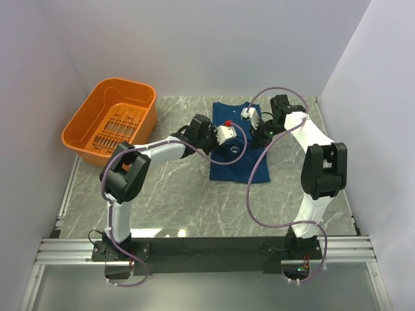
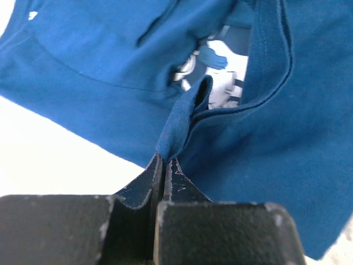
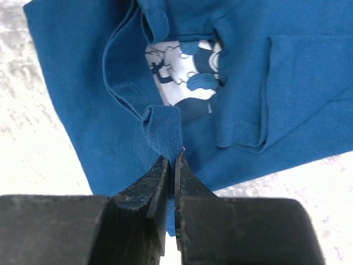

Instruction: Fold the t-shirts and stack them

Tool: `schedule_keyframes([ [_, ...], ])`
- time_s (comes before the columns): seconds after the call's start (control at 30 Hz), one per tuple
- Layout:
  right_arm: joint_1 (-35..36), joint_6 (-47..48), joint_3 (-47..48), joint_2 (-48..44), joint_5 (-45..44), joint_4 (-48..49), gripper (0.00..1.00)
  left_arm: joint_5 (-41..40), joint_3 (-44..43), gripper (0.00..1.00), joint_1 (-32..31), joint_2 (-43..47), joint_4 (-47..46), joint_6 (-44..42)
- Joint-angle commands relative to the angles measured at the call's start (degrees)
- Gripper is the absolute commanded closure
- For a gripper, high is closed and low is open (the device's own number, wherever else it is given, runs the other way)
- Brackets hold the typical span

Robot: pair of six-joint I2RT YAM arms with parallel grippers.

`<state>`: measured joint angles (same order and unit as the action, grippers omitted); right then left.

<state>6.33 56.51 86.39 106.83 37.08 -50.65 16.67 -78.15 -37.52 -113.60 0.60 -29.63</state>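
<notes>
1. Your left end effector [image 2: 165, 164] is clamped tight on the raised bottom hem of the navy t-shirt [image 1: 254, 166].
2. Your right end effector [image 3: 172, 161] is likewise closed, pinching another part of the same hem.
3. You can see the pale cartoon print [image 3: 179, 72] in the gap between the fabric folds.
4. The shirt lies on the grey marbled desk [image 1: 175, 194], far middle, between both arms; the orange basket [image 1: 110, 120] sits well apart, far left.

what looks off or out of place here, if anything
Nothing spilled or damaged. The navy t-shirt lies rumpled and askew, its cartoon print half hidden by folds, with the left gripper and right gripper each pinching a ridge of its fabric.
</notes>
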Motion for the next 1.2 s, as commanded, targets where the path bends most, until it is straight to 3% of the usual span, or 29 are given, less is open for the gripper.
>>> schedule_keyframes([
  [0.0, -0.3, -3.9, 4.0, 1.6, -1.0, 3.7, 1.00, -4.4, -2.7, 0.99, 0.4, -0.5, -5.0, 1.0],
  [1.17, -0.4, -17.0, 9.8, 8.1, -9.1, 12.9, 1.00, -6.1, -13.7, 0.99, 2.1, -9.3, -2.8, 1.6],
])
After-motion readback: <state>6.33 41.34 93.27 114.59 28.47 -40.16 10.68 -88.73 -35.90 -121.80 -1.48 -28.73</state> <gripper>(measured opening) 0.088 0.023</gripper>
